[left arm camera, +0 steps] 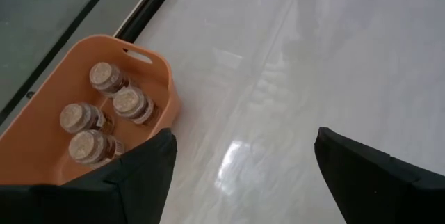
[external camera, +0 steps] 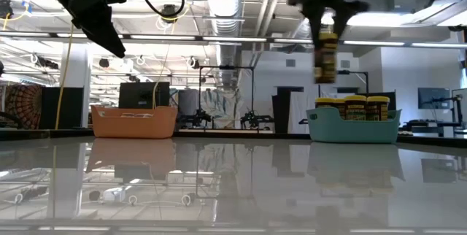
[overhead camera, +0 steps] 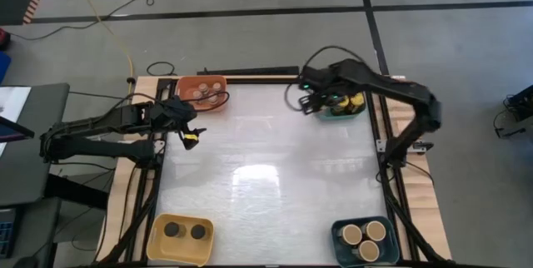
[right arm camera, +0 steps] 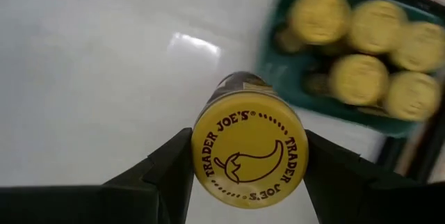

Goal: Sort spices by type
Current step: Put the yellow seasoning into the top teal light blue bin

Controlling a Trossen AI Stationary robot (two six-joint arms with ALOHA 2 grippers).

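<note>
The white table (overhead camera: 266,176) carries four bins, one at each corner. The orange bin (overhead camera: 202,91) at the far left holds four small grey-topped jars (left arm camera: 104,78), and the left wrist view shows their speckled tops standing close together. The teal bin (external camera: 353,125) at the far right holds yellow-lidded dark jars (right arm camera: 375,78): the low view shows three in a row above its rim, while the right wrist view looks down on five lids. The near yellow bin (overhead camera: 180,239) holds two small black-lidded jars (overhead camera: 185,231), and the near teal bin (overhead camera: 366,241) holds three wider tan-lidded jars (overhead camera: 364,235); only the high view shows these two bins.

The right gripper (right arm camera: 247,156) is clamped on one more yellow-lidded jar (right arm camera: 248,156), held upright in the air just beside the far teal bin, above the table. Its lid reads "TRADER JOE'S" twice around a drawn chilli pepper. The low view shows this jar's dark body with a yellow label, whose print is too small to read.

The left gripper (left arm camera: 243,175) hangs with fingers spread wide and empty beside the orange bin.
</note>
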